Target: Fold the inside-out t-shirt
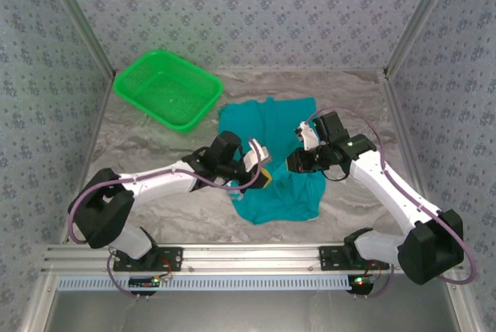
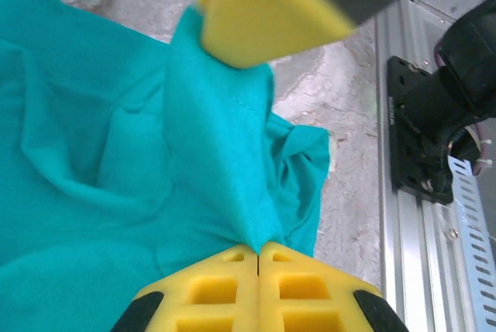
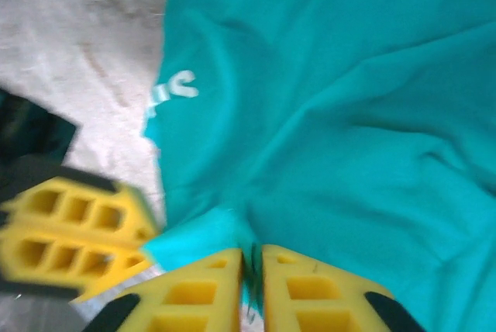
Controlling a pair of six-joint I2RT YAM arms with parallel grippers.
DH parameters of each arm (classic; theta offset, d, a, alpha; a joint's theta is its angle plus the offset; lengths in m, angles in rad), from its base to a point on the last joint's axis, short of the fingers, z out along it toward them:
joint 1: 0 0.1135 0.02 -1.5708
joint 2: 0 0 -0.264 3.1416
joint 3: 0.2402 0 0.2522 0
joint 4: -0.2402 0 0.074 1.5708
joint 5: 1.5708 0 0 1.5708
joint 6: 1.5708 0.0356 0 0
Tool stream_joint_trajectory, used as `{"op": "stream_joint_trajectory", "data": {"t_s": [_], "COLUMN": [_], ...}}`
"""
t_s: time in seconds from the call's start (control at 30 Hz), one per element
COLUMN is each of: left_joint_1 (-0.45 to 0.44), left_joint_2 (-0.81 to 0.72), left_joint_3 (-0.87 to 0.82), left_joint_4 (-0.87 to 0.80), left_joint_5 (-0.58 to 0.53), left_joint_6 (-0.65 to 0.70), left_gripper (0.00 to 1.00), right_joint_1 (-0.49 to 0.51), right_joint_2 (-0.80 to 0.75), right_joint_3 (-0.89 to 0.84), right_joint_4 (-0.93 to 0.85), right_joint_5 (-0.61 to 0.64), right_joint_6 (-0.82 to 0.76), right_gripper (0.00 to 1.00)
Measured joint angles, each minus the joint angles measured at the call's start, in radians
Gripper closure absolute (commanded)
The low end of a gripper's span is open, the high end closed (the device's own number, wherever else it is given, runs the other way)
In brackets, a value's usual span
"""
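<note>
The teal t-shirt (image 1: 267, 126) lies rumpled in the middle of the marbled table, plain face mostly up. A bit of white lettering (image 3: 174, 88) shows at one edge. My left gripper (image 1: 263, 169) is at the shirt's left side, shut on a peaked pinch of cloth (image 2: 258, 248). My right gripper (image 1: 297, 163) is a short way to its right, and its yellow finger (image 2: 263, 14) shows close ahead in the left wrist view. In the right wrist view its jaws (image 3: 252, 258) stand a sliver apart with a fold of teal cloth (image 3: 349, 115) caught between them, and the left fingers (image 3: 70, 235) are beside them.
A bright green mesh basket (image 1: 167, 88) stands at the back left of the table (image 1: 155, 146). An aluminium rail (image 1: 248, 257) runs along the near edge with the arm bases (image 2: 434, 138) on it. Patterned walls close in the left, right and back.
</note>
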State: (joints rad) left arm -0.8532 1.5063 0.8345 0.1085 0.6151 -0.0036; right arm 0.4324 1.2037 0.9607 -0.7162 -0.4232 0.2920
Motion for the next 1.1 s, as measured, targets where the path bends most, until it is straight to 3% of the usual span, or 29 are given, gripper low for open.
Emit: {"op": "stream_joint_trajectory", "data": {"t_s": [0.3,0.53,0.73,0.97,1.0,1.1], "left_joint_1": [0.008,0.05,0.072,0.089,0.089,0.087], "left_joint_2": [0.087,0.147,0.149,0.151,0.151,0.151], "left_joint_3": [-0.013,-0.013,-0.021,-0.043,-0.046,-0.054], "left_joint_4": [-0.011,-0.023,-0.006,0.003,0.008,0.025], "left_joint_5": [-0.03,-0.076,-0.108,-0.127,-0.128,-0.13], "left_joint_6": [-0.029,-0.076,-0.108,-0.122,-0.127,-0.138], "left_gripper": [0.97,0.98,0.98,0.96,0.95,0.93], "right_joint_1": [0.1,0.235,0.372,0.341,0.34,0.34], "right_joint_2": [-0.135,-0.247,-0.067,0.129,0.148,0.179], "right_joint_3": [-0.124,-0.202,-0.258,-0.208,-0.199,-0.183], "right_joint_4": [0.039,0.063,0.143,0.174,0.174,0.174], "right_joint_5": [0.27,0.317,0.385,0.452,0.47,0.51], "right_joint_6": [0.041,0.122,0.22,0.252,0.254,0.262], "right_gripper": [0.69,0.66,0.59,0.59,0.61,0.9]}}
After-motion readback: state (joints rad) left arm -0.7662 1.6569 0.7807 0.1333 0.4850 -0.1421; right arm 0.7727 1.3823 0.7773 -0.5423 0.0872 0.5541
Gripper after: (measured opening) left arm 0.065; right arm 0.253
